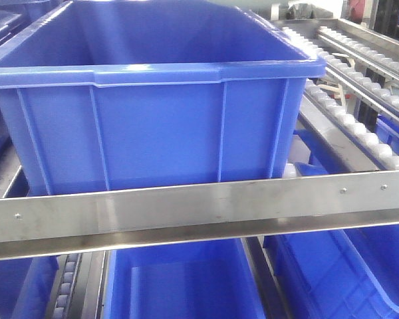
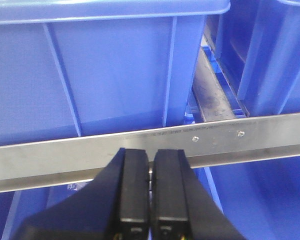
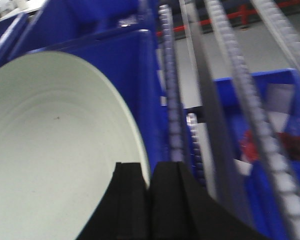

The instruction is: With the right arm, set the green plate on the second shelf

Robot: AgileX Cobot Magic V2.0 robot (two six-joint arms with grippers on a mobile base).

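Observation:
The green plate (image 3: pixel 55 150), pale sage with faint rings, fills the left half of the right wrist view. My right gripper (image 3: pixel 149 172) is shut on its right rim, and the rim edge runs between the two black fingers. The plate hangs in front of a blue bin (image 3: pixel 115 55). In the left wrist view my left gripper (image 2: pixel 151 155) is shut with nothing in it, its tips just before a steel rail (image 2: pixel 230 137). Neither the plate nor the grippers appear in the front view.
A large blue bin (image 1: pixel 153 100) sits on the shelf behind the steel front rail (image 1: pixel 186 209). Roller tracks (image 1: pixel 359 100) slope away on the right. More blue bins (image 1: pixel 179 286) stand on the level below. Roller tracks (image 3: pixel 172 100) run right of the plate.

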